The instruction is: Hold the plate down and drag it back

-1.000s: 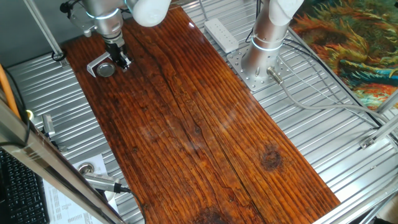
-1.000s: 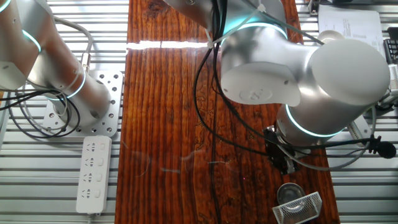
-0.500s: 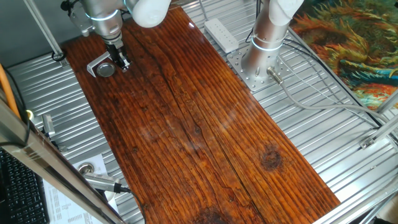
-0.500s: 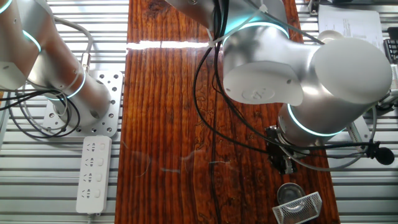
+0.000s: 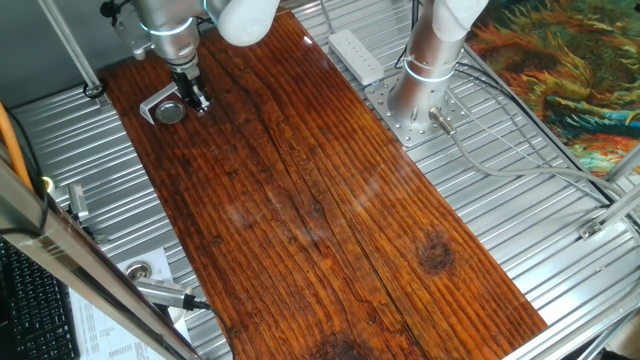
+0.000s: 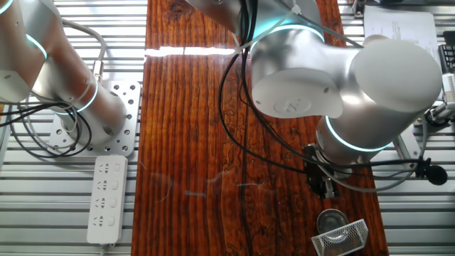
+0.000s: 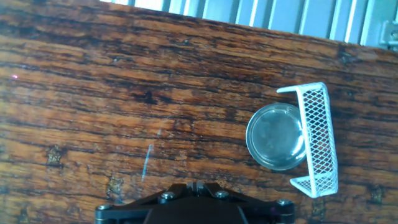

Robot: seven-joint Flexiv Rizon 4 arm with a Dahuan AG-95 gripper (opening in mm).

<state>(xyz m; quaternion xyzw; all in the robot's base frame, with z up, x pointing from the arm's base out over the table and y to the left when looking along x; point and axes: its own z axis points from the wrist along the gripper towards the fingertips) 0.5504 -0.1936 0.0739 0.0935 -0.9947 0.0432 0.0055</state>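
Observation:
The plate [image 7: 277, 137] is a small round metal disc with a shiny rim, lying flat on the wooden tabletop [image 7: 124, 93]. It shows near the far left corner in one fixed view [image 5: 171, 113] and at the bottom edge in the other [image 6: 331, 219]. My gripper [image 7: 194, 185] is shut with its fingers pressed together and nothing between them. It hangs just beside the plate [image 5: 197, 99], over bare wood and not on the disc. In the other fixed view the gripper [image 6: 323, 188] sits a little short of the plate.
A U-shaped white mesh bracket [image 7: 317, 140] cups the plate's far side [image 5: 152, 103]. Ribbed metal decking [image 5: 520, 200] surrounds the wooden board. A second arm's base [image 5: 420, 80] and a white power strip [image 6: 106, 199] stand off the board.
The arm's upper links have shifted slightly. The gripper tip has barely moved, and the plate and bracket have stayed put.

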